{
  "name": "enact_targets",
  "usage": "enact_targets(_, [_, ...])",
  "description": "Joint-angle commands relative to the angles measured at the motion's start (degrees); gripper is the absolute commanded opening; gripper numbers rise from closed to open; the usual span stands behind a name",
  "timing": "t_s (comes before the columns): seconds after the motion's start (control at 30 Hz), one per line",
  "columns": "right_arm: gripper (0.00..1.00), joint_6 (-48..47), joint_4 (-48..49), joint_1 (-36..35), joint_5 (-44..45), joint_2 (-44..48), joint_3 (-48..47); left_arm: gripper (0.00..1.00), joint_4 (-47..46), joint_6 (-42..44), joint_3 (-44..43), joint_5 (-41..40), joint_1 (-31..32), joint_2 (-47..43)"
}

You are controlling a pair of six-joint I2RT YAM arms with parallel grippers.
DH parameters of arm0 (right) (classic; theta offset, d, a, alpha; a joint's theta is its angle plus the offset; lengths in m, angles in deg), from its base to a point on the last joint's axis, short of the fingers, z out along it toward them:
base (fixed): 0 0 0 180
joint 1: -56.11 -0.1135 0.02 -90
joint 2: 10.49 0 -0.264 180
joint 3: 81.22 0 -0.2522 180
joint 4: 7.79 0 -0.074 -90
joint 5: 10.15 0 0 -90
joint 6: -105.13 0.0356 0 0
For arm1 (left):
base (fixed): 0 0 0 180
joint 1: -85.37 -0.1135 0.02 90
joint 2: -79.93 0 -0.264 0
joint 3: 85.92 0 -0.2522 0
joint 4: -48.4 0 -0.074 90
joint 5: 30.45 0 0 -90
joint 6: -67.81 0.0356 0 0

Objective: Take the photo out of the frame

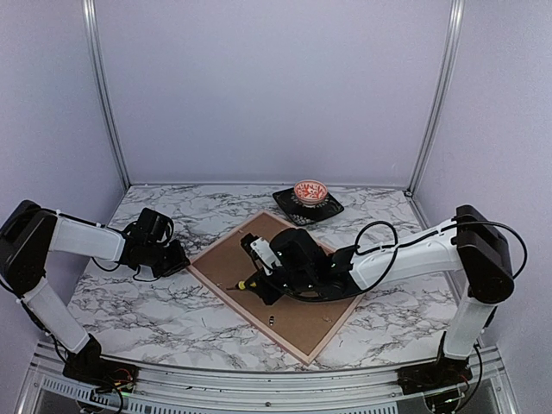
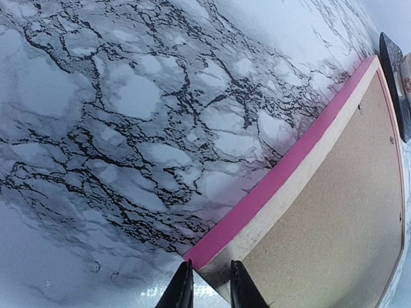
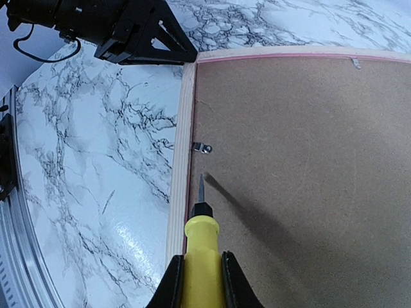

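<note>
The frame [image 1: 247, 314] lies face down on the marble table, pink edge [image 2: 289, 167] outward, with the brown backing board [image 1: 302, 323] up. The photo is hidden beneath the board. My left gripper [image 2: 210, 264] is shut on the frame's left corner, one finger on each side of it. My right gripper [image 3: 201, 256] is shut on a yellow-handled screwdriver [image 3: 202, 234]. It hovers over the backing board [image 3: 302, 160] beside the wooden rail [image 3: 182, 160]. The screwdriver's tip points at a small metal clip [image 3: 202, 148], stopping a short way below it.
A patterned bowl [image 1: 310, 191] sits on a black dish [image 1: 330, 210] behind the frame's far corner. Another clip [image 3: 355, 62] sits on the far rail. A small metal piece [image 1: 272, 320] lies on the board. The left arm [image 3: 128, 32] is at the frame's corner.
</note>
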Motion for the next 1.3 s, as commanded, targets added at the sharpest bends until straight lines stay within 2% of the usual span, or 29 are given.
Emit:
enact_targets(0.0, [0.0, 0.98, 1.87, 0.38, -1.49, 1.32, 0.05, 0.21, 7.2, 0.63, 2.16, 1.05, 0.56, 2.85])
enact_targets(0.53, [0.0, 0.46, 3.39, 1.24, -0.17, -5.62, -4.86, 0.21, 7.15, 0.72, 2.17, 1.31, 0.56, 2.94])
enact_targets(1.27, [0.0, 0.26, 2.71, 0.44, -1.66, -6.7, -5.85, 0.21, 7.11, 0.63, 2.51, 1.34, 0.56, 2.89])
